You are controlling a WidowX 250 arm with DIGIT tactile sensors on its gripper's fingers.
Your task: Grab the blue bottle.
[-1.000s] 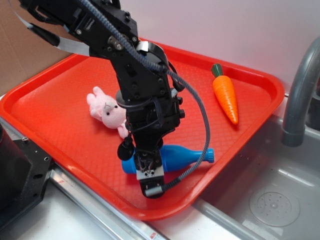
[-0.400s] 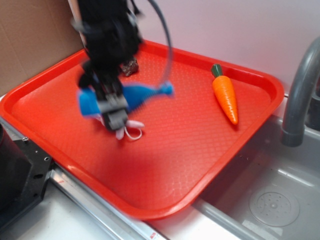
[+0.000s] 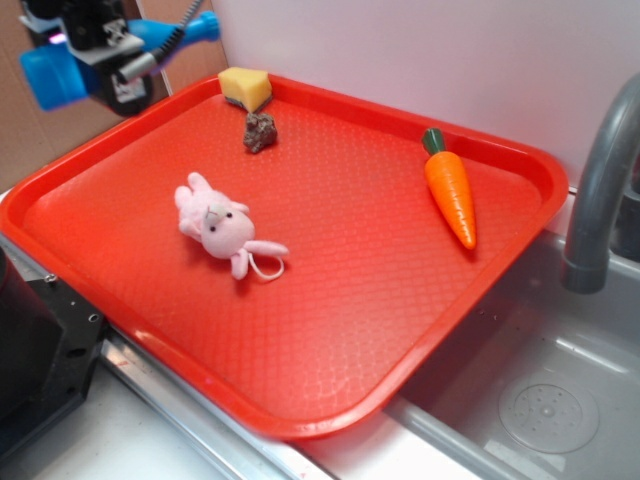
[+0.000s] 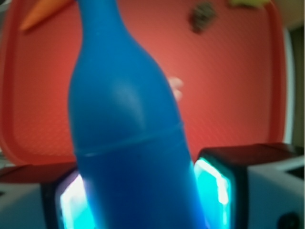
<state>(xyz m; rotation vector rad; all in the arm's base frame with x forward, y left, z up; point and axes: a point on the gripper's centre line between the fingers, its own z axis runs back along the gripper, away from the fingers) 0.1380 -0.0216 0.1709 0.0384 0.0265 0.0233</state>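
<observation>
While my gripper [image 3: 95, 55] clamps the blue bottle [image 3: 60, 75] high over the red tray's [image 3: 330, 330] far-left corner, only the wrist view shows both fingers [image 4: 217, 183] pressing its body; a steel sink [image 3: 540, 390] lies beside the tray.

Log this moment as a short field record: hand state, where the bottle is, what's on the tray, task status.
hand: hand shut on the blue bottle, raised at the upper left of the exterior view
bottle: held sideways off the tray, cap end toward the wall; wrist view shows its body between the fingers
tray: red tray beside the sink
on tray: pink bunny, carrot, yellow block, small dark lump
task status: bottle grabbed and lifted
</observation>
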